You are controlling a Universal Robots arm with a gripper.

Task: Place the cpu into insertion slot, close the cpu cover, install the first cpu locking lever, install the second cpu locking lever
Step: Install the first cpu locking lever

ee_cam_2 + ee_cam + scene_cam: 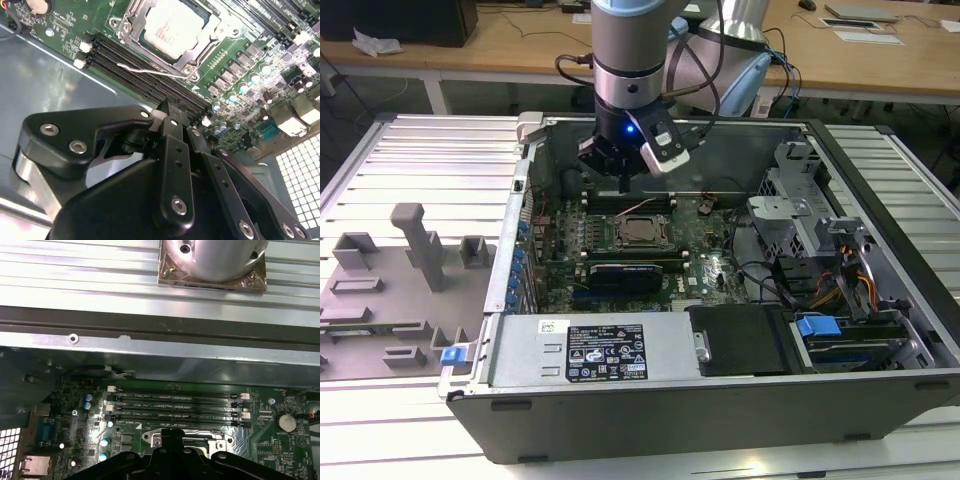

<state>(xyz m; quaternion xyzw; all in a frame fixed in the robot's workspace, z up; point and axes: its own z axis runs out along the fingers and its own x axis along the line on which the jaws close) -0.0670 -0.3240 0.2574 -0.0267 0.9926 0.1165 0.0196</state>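
The cpu [172, 25] lies silver side up in the insertion slot [641, 232] on the green board. The silver cpu cover [131, 21] lies flat around it as a frame. A thin wire locking lever [150, 72] stands raised from the socket's corner, its free end over the memory slots [145, 75]; it is not latched. My gripper [169, 107] hangs over those memory slots, just beside the socket, fingers shut with nothing between them. In the exterior view the gripper [623, 184] hovers above the board just behind the socket.
The open computer case [880, 180] walls in the board on all sides. A long black card [635, 272] lies in front of the socket, and a power supply [600, 350] in front of that. A drive cage [790, 215] and cables sit to the exterior view's right. A grey fixture tray [400, 280] lies outside on the left.
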